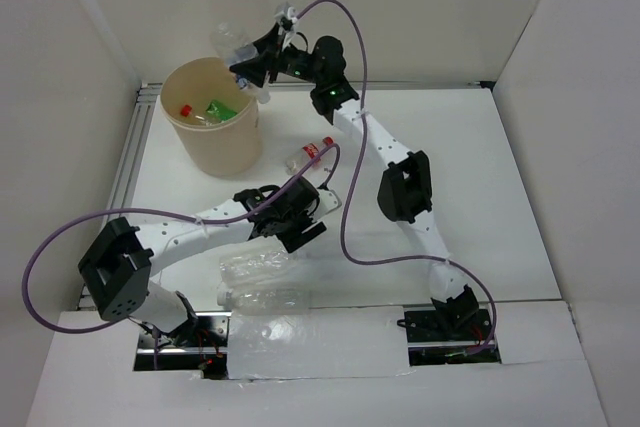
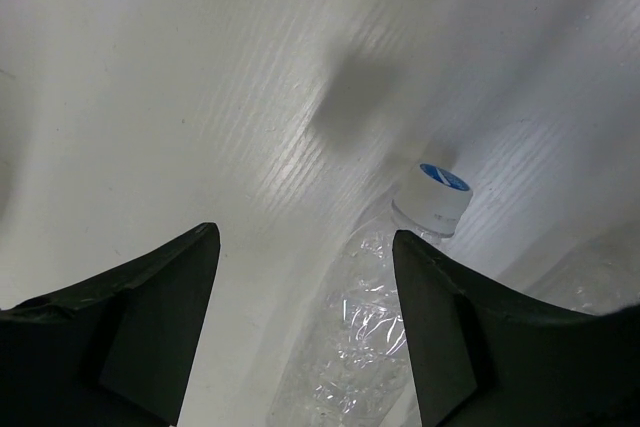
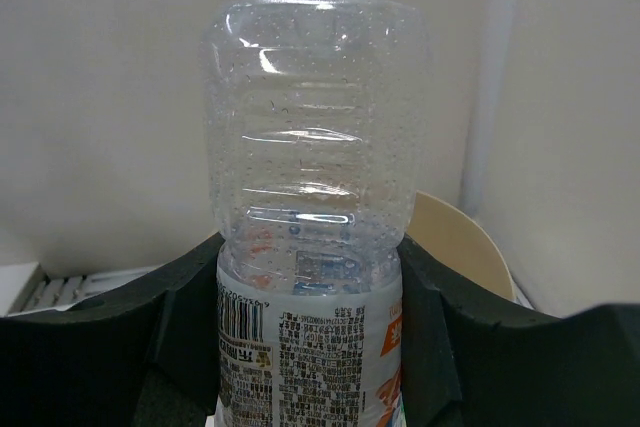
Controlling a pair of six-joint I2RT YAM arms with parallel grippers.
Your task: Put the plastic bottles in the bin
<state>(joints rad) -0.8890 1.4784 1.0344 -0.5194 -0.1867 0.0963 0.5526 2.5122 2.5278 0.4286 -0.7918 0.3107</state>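
Observation:
My right gripper (image 1: 252, 71) is shut on a clear labelled bottle (image 3: 312, 177) and holds it above the far rim of the tan bin (image 1: 212, 142); in the right wrist view the bin's rim (image 3: 462, 243) shows behind the bottle. A red-capped bottle (image 1: 186, 110) and a green one (image 1: 220, 107) lie inside the bin. My left gripper (image 2: 305, 247) is open low over the table. A crumpled clear bottle (image 2: 365, 332) with a white-blue cap (image 2: 432, 197) lies between its jaws, close to the right finger. Another red-capped bottle (image 1: 308, 154) lies on the table beside the bin.
Two clear crushed bottles (image 1: 255, 269) (image 1: 265, 299) lie near the front edge, with a translucent plastic piece (image 1: 270, 347) just in front of them. Purple cables (image 1: 345, 207) loop over the middle of the table. White walls close in the left, back and right sides.

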